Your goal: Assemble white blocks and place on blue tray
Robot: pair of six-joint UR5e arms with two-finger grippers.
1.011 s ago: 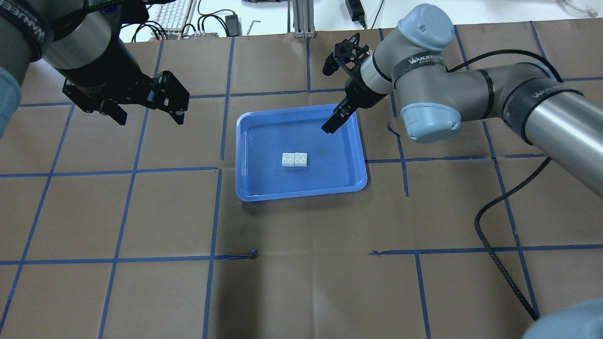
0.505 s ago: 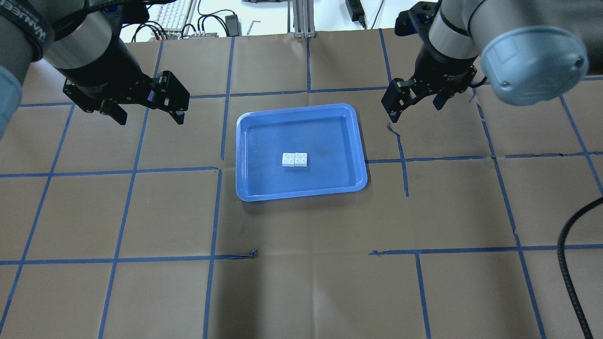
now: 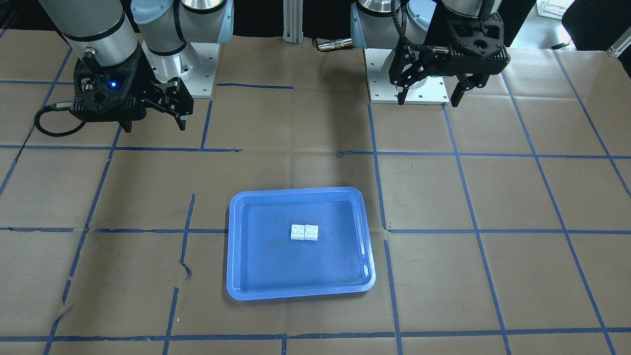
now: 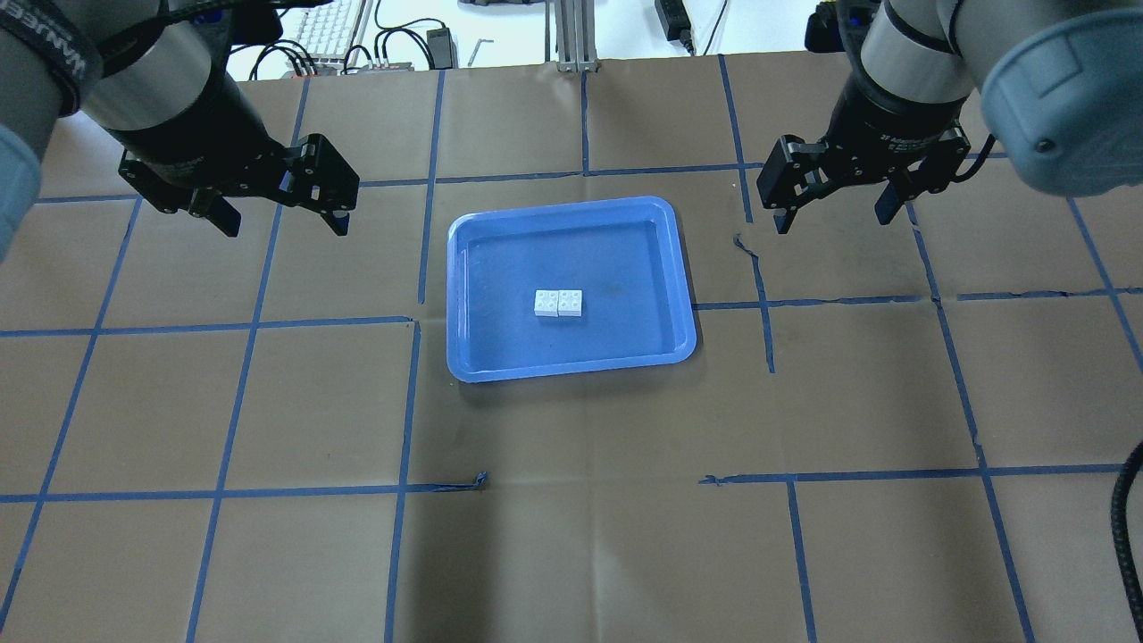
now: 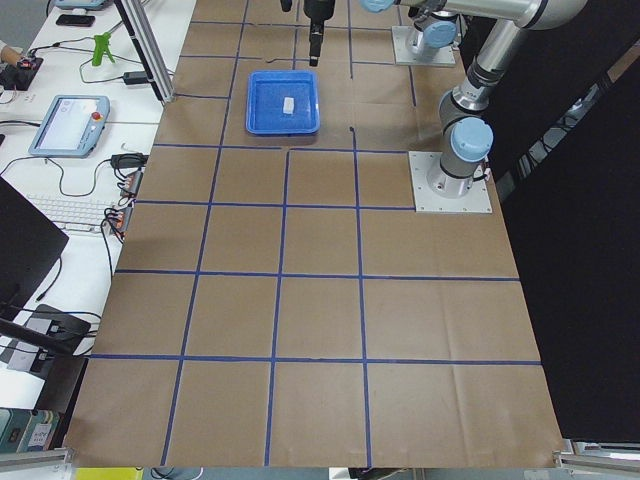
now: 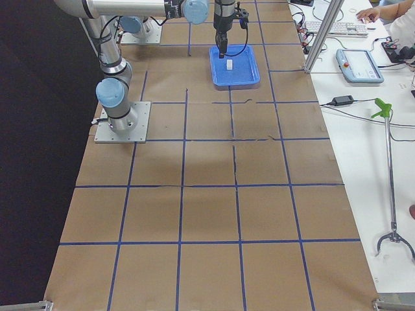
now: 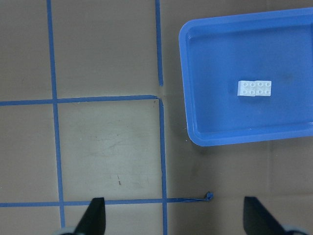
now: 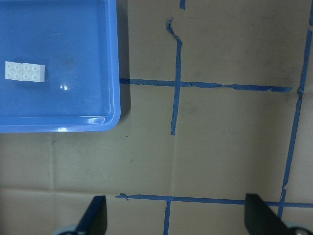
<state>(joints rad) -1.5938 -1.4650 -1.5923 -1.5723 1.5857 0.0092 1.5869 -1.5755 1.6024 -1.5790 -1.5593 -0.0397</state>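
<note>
The two white blocks lie side by side, touching, in the middle of the blue tray. They also show in the front view, the left wrist view and the right wrist view. My left gripper is open and empty, above the table to the left of the tray. My right gripper is open and empty, above the table to the right of the tray. In the front view the left gripper is at the top right and the right gripper at the top left.
Brown paper with a grid of blue tape lines covers the table. A black cable hangs at the right edge. A keyboard and cables lie beyond the far edge. The arm bases stand on the robot's side.
My right arm has swung away from above the tray's far right corner to the right of the tray, its gripper now open over bare table. The left arm and the blocks have not moved.
</note>
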